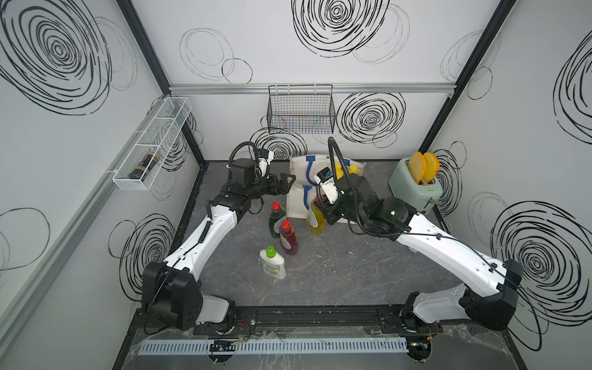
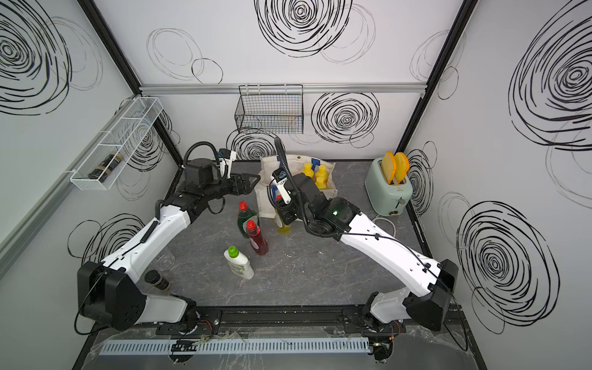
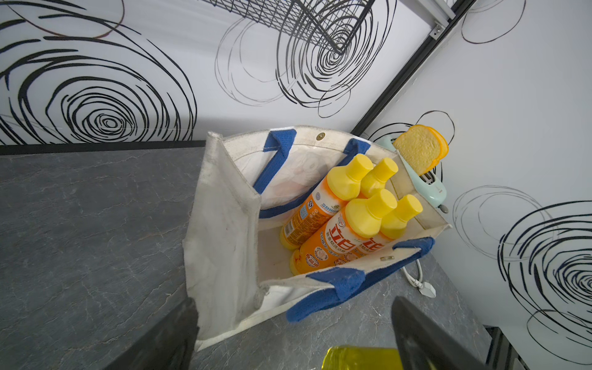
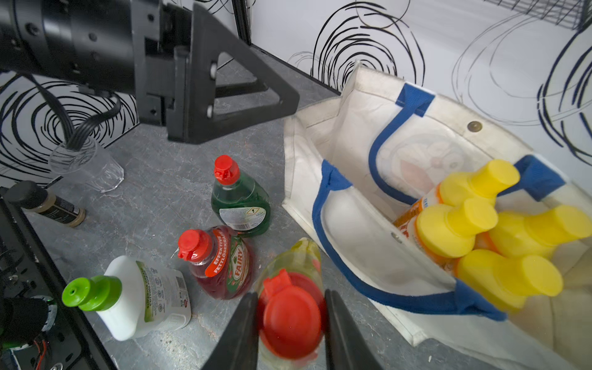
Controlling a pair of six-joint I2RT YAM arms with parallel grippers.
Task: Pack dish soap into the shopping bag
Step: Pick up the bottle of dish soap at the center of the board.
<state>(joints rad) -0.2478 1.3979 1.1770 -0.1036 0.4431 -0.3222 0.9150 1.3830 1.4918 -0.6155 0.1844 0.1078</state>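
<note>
The off-white shopping bag (image 1: 296, 195) (image 3: 224, 224) (image 4: 352, 224) stands open at the back of the table with several orange, yellow-capped dish soap bottles (image 3: 346, 221) (image 4: 455, 227) inside. My right gripper (image 4: 290, 298) (image 1: 320, 208) is shut on the red cap of a yellow-green bottle (image 4: 301, 256) (image 1: 315, 222), upright just in front of the bag. A dark green bottle (image 1: 275, 217), a red one (image 1: 288, 238) and a white one with a green cap (image 1: 272, 262) stand on the table to its left. My left gripper (image 1: 288, 181) (image 3: 294, 302) hovers open at the bag's left side, holding nothing.
A mint toaster (image 1: 416, 189) with toast stands at the back right. On the back wall hangs a black wire basket (image 1: 301, 110), on the left wall a white wire shelf (image 1: 150, 144). A clear glass (image 4: 86, 166) and a brown jar (image 2: 157, 280) sit by the left arm.
</note>
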